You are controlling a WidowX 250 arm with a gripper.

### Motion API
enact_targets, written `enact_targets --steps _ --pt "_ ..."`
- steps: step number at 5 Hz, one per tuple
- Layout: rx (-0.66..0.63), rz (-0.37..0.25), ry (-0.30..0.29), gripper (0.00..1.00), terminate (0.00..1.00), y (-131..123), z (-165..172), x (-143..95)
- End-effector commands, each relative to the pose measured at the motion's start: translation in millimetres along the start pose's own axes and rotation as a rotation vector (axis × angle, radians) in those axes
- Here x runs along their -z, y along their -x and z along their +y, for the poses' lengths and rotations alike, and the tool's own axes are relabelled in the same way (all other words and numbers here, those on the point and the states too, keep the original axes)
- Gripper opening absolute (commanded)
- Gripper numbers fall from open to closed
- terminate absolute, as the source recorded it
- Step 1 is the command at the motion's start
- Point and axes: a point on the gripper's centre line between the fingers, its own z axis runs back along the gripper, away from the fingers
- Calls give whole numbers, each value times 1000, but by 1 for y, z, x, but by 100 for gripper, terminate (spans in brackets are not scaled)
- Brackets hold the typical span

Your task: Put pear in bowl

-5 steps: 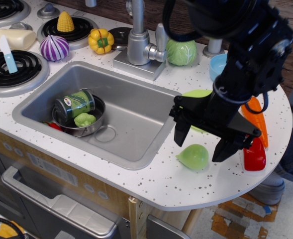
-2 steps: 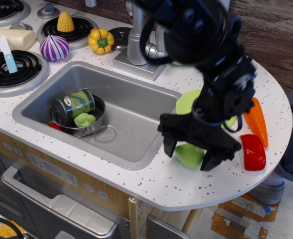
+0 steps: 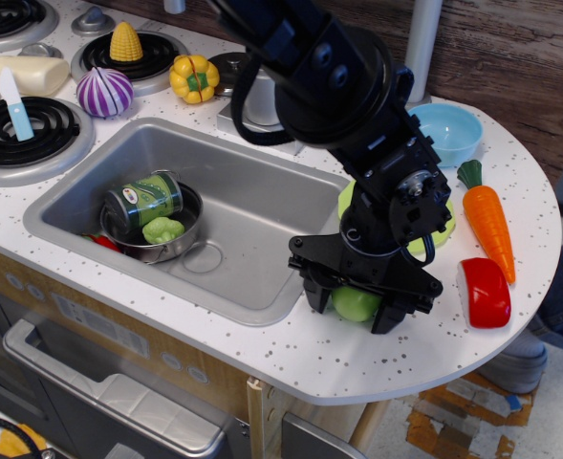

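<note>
while the pear (image 3: 355,303) sits low on the counter (image 3: 291,349) near the sink (image 3: 252,215), the gripper (image 3: 357,308) is down around it, one finger on each side. i cannot tell if it is pinching yet. the blue bowl (image 3: 448,129) is well apart, at the back, with nothing in it. the lift, the carry and the drop are all left to do.

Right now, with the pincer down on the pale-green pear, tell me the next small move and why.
Probably close fully on the small smooth pale-green plastic pear, then lift straight up. The black pincer straddles it on the speckled white counter, but whether the grip is tight cannot be told. The round light-blue plastic bowl sits further back, beyond the flat lime-green plate, so height is needed to clear that.
</note>
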Motion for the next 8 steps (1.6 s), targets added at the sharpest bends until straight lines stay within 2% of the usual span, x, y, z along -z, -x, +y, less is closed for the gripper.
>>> enact_targets --steps 1,2,3,5,6,7,8 --pt "-32 -3 3 0 0 -4 3 -2" --pt "-17 15 -20 0 0 -13 8 -18" --pt "4 19 -46 0 0 -44 7 -49" --pt "62 -32 -67 0 0 -124 -6 -66" --pt "88 -62 -45 0 0 -165 -11 -61" --pt "125 -121 -53 0 0 -191 -11 -49" --pt "170 -171 -37 0 0 -213 -4 -35"
